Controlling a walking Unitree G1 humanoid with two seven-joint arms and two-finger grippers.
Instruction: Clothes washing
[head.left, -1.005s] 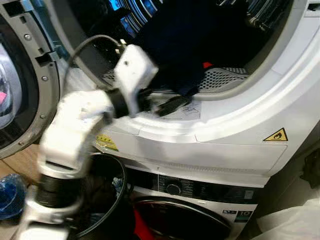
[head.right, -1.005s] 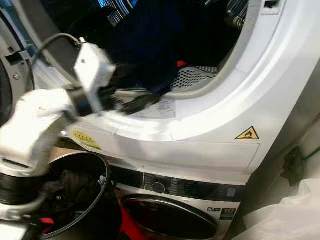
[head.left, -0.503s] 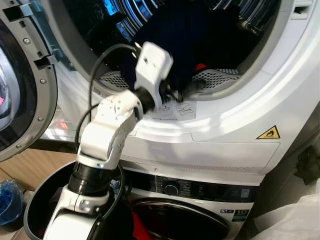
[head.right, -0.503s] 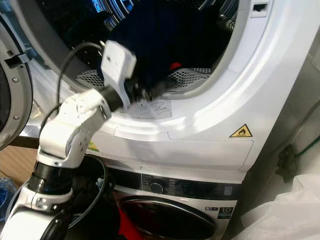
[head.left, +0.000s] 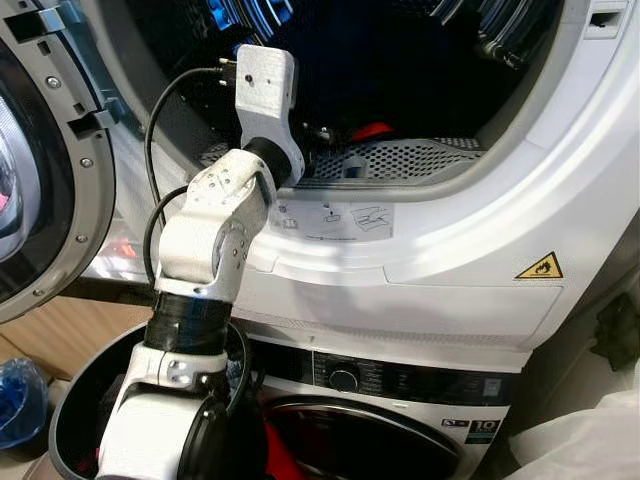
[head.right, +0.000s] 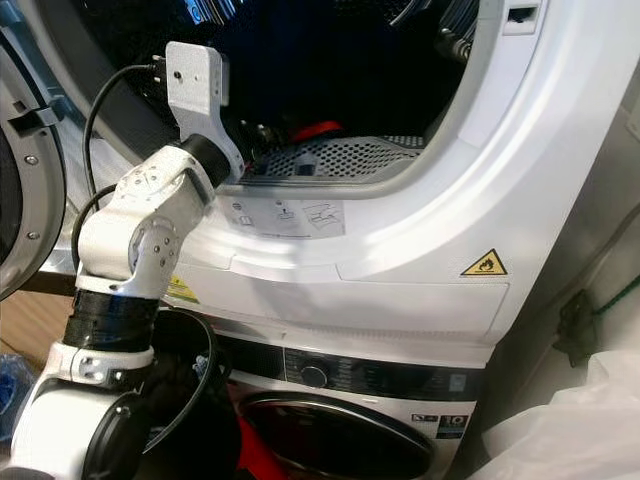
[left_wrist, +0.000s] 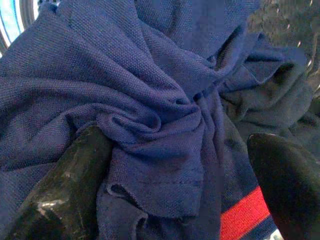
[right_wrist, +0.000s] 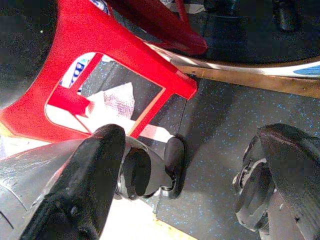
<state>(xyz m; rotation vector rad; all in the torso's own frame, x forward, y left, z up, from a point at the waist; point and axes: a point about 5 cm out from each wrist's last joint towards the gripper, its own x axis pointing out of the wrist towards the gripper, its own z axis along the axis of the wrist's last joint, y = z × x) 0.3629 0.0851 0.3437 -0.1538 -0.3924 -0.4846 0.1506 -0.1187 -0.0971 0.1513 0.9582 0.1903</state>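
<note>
– What surrounds the left end effector (left_wrist: 170, 170)?
– It reaches into the dryer drum (head.left: 420, 60), fingers (left_wrist: 65, 180) spread wide, gripping nothing. Crumpled navy knit shirt (left_wrist: 125, 100) with a red stripe lies between them, above a perforated lint grille (head.left: 400, 160).
– And the right end effector (right_wrist: 185, 170)?
– Open, empty, beside a red plastic stool (right_wrist: 100, 45) over speckled floor (right_wrist: 215, 125)

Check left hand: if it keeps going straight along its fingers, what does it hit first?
Most likely the blue garment in the drum. The left hand is open, one finger looks already at the bunched cloth, with its red stripe just ahead. Depth is hard to judge.
</note>
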